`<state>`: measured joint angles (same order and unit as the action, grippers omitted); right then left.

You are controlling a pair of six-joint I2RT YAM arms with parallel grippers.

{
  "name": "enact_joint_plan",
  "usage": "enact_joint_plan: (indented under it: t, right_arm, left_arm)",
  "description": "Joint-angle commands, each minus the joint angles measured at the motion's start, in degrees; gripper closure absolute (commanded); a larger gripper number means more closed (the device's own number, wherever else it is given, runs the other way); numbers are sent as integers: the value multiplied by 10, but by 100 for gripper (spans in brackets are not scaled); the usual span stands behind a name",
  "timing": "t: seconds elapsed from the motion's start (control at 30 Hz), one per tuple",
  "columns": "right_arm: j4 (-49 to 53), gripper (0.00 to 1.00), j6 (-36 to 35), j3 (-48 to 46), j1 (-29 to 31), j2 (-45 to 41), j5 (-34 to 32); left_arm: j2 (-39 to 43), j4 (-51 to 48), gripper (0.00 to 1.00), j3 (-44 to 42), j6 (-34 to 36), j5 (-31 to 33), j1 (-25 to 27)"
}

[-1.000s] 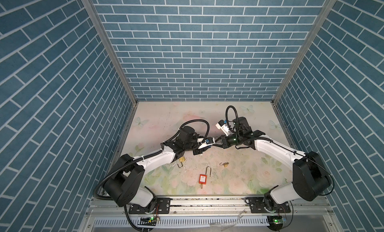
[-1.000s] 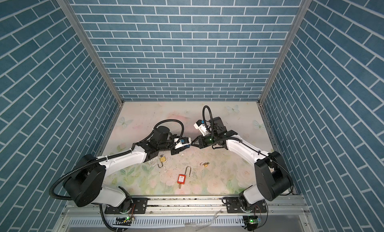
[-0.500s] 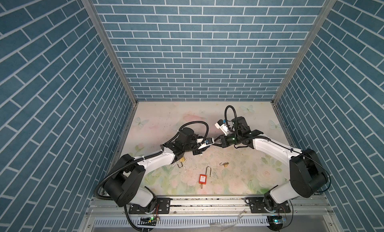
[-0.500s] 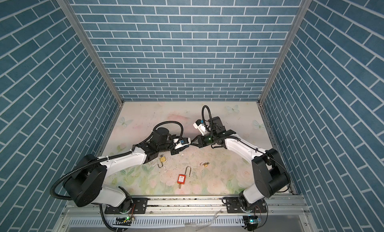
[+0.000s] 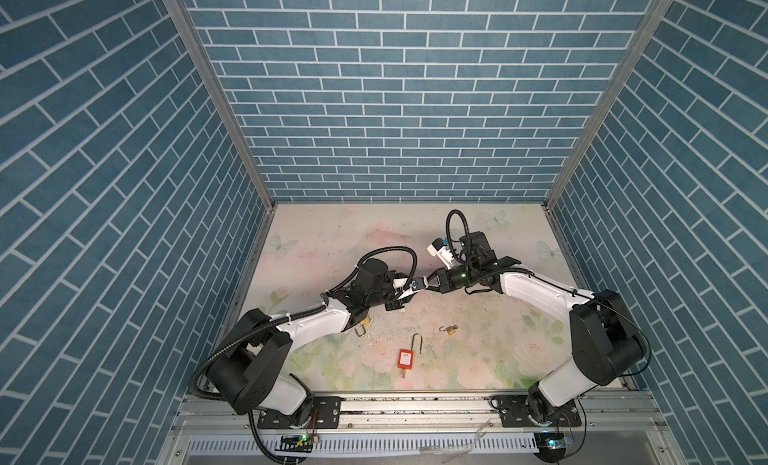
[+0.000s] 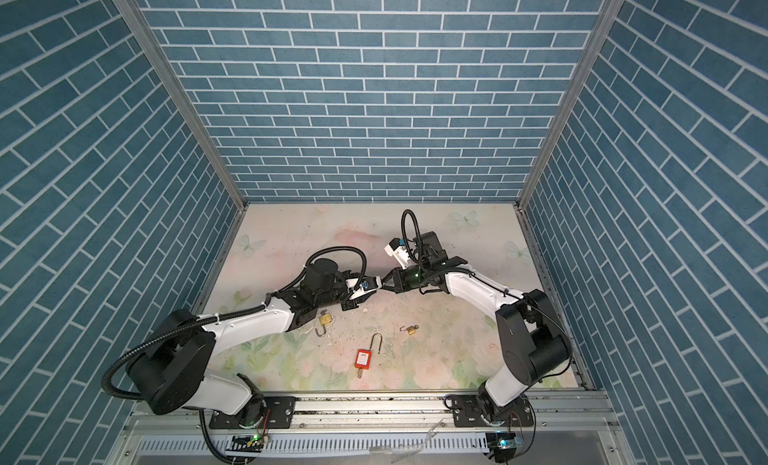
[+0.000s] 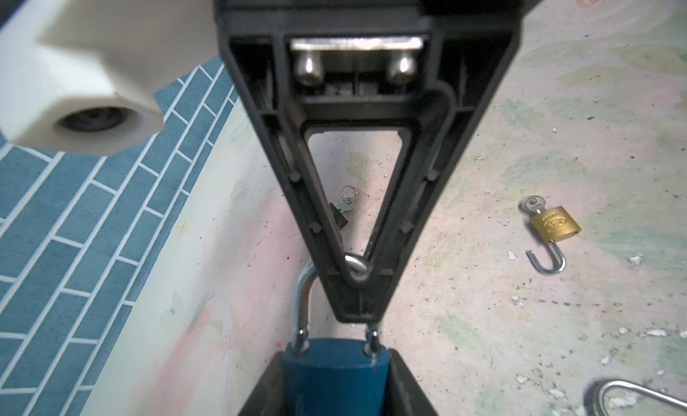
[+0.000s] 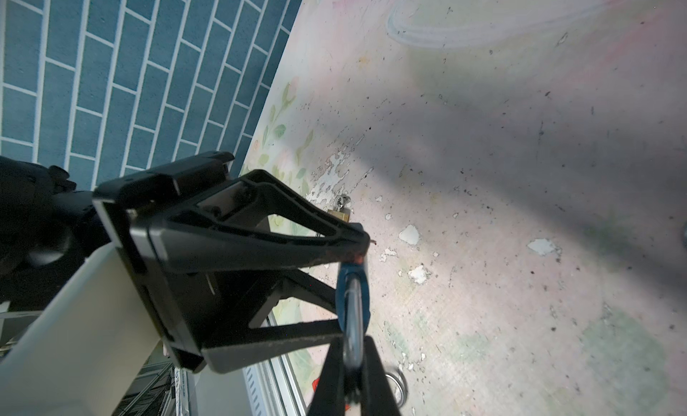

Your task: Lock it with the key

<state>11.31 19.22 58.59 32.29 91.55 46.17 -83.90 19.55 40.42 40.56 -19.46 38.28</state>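
Left end effector (image 7: 336, 364) clamps blue padlock (image 7: 334, 384); right end effector (image 7: 357, 312) (closed tight) pinches shackle (image 7: 305, 302).

- Both top views looked down from high at the near edge, facing the back wall (image 5: 395, 88). They took in the whole worktop (image 5: 316, 234), almost identically.
- The left wrist camera sat close behind the left claw (image 7: 336, 392), looking along it at the blue padlock (image 7: 334, 373).
- The right wrist camera sat equally close behind the right claw (image 8: 353, 373). Both wrist views shared the blue padlock and the worktop beneath it.
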Motion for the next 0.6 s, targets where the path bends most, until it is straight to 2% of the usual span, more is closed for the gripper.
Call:
enact_joint_plan:
  t: [0.0,0.57]
  right_arm:
    - [79,100,0,-11,16,26,23]
    - [52,100,-2,-7,28,62,36]
  left_arm:
    - [21,187,100,29,-11,12,1]
    - [-17,184,100,122,-44,-30,28]
